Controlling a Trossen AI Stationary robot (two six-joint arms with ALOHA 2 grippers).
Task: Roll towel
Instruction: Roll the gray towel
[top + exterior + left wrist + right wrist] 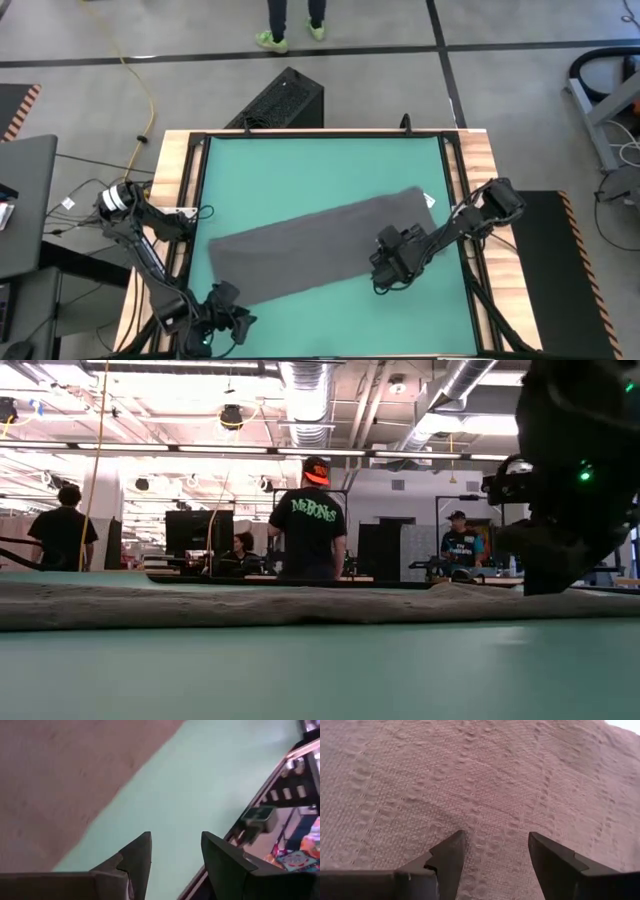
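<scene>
towel (320, 247): flat grey woven rectangle, long axis slanted across green surface (300, 170) | right end effector (388, 272): spread above towel's near-right part | left end effector (222, 322): spread, off towel's near-left corner

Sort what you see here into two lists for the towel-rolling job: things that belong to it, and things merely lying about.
Belongs to the job:
- towel, spread flat on the green mat
- right claw, open above the towel
- left claw, open over bare mat beside the towel

Just lying about:
- black box on the floor beyond the table
- yellow cable on the floor
</scene>
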